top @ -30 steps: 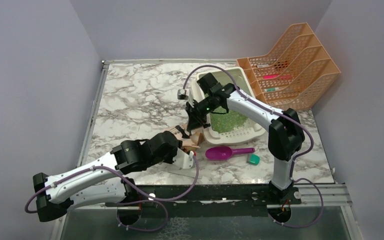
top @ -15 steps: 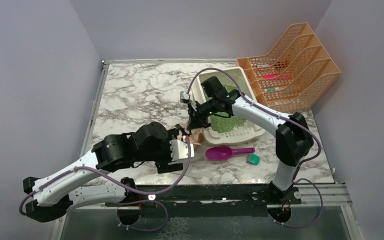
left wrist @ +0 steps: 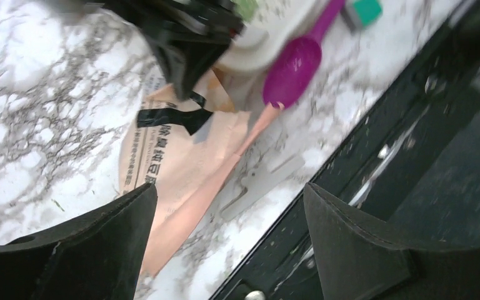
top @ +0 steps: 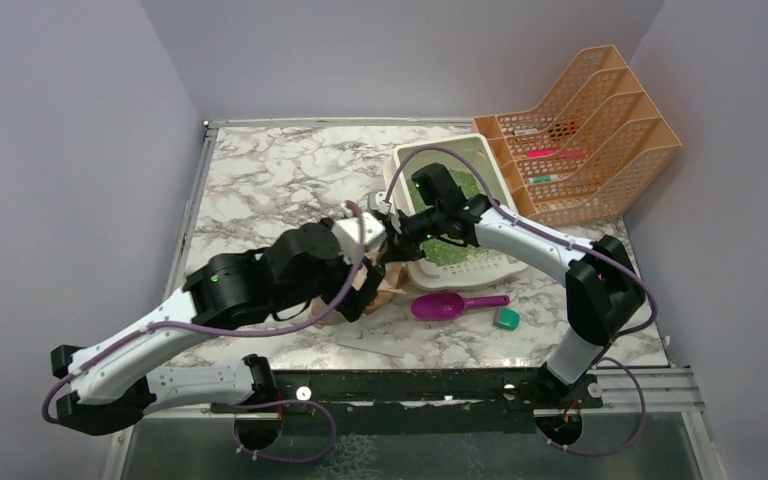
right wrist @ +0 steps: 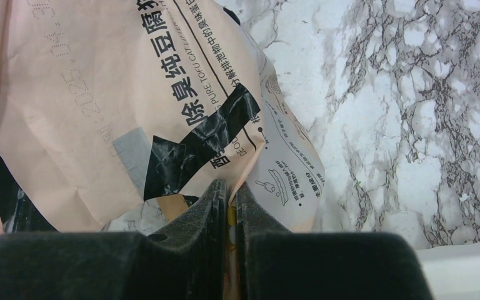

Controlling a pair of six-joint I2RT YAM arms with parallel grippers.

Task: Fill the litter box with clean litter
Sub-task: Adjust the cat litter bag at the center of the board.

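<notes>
The cream litter box stands at the table's right middle with clean litter, green granules, in its near end. A tan paper bag with dark characters lies crumpled just left of the box's near corner. My right gripper reaches over the box rim and is shut on a folded edge of the paper bag; the right gripper has the paper pinched between its pads. My left gripper hovers above the bag, open, with nothing between its fingers.
A magenta scoop and a small teal block lie in front of the box. An orange mesh file rack stands at the back right. A flat pale card lies near the black front rail.
My left gripper has opened, let go of the bag and swung up over it. The right gripper has stayed in place, still pinching the bag's edge.
</notes>
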